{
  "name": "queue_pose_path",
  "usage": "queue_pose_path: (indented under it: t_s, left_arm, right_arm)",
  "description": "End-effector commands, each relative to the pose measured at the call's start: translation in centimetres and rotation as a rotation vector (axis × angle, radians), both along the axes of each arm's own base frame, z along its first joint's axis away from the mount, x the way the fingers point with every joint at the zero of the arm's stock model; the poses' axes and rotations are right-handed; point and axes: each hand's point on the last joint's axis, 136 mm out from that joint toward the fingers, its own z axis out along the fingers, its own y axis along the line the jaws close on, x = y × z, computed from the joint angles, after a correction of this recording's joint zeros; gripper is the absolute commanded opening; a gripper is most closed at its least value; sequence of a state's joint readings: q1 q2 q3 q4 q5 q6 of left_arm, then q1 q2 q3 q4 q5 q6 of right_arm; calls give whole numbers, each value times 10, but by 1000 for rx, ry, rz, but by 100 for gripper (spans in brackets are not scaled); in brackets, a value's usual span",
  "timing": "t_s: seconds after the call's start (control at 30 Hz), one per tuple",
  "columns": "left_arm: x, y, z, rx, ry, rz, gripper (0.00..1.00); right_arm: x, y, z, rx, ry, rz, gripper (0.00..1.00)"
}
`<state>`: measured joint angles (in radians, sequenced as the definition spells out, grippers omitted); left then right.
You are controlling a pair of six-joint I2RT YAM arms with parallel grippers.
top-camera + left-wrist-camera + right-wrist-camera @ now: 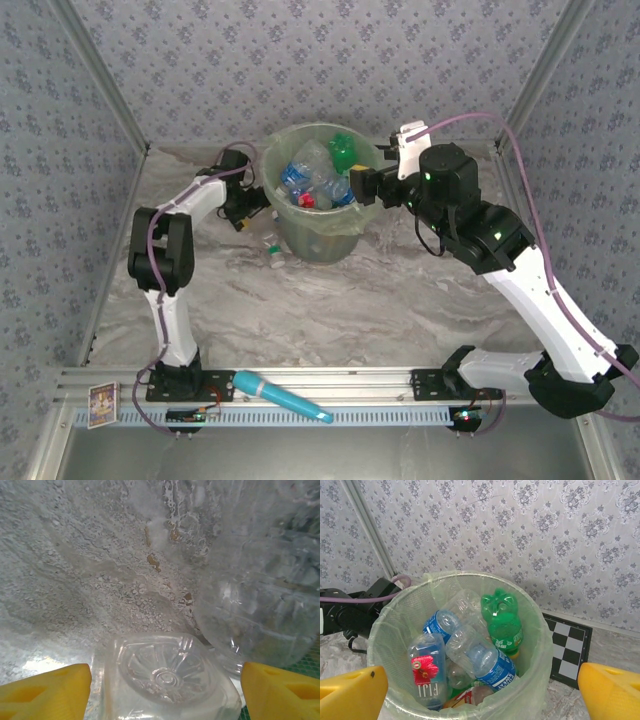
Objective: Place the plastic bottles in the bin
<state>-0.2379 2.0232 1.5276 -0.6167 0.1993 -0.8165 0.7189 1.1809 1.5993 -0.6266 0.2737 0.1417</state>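
Note:
The bin (318, 238) stands at the back middle of the table, holding several plastic bottles (318, 180). In the right wrist view I look down into the bin (542, 645) at a green bottle (502, 622), a Fiji bottle (426, 672) and a blue-labelled clear bottle (492, 662). My right gripper (480, 695) hovers open over the rim, by the bin's right side (362, 186). My left gripper (250, 213) is low at the bin's left. Its yellow fingers (45, 690) flank the base of a clear bottle (165, 675), with a thin gap on the left side.
A small bottle (272, 252) lies on the table left of the bin's foot. A rounded translucent shape (255, 615) sits right of the flanked bottle. A checkerboard card (570, 650) lies right of the bin. A teal stick (282, 396) rests on the front rail.

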Motion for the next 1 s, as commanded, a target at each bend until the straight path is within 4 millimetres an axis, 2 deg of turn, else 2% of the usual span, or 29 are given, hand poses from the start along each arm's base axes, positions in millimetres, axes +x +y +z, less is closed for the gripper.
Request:
queue_pose_path:
  t_s: [0.0,0.23,0.47,0.6,0.77,0.97]
  left_arm:
    - [-3,-7,2,1,20,-29,77]
    - [-12,2,10,34,7,-32,75]
    - [-23,-2,-3,-1,40,-32,74]
    - [-27,-1,-5,-4,42,-35,61]
    - [-32,12,13,7,14,-8,59]
    - [-42,37,50,8,-60,44,56]
  right_arm:
    - [-1,-3,1,-17,-7,-10,100]
    - [3,0,-1,-24,-12,-7,100]
    - [6,4,-3,-20,-7,3,100]
    - [6,3,-4,-19,-3,3,100]
    - [5,2,-4,-12,-5,2,100]
    - [3,-2,-5,-4,-3,-6,100]
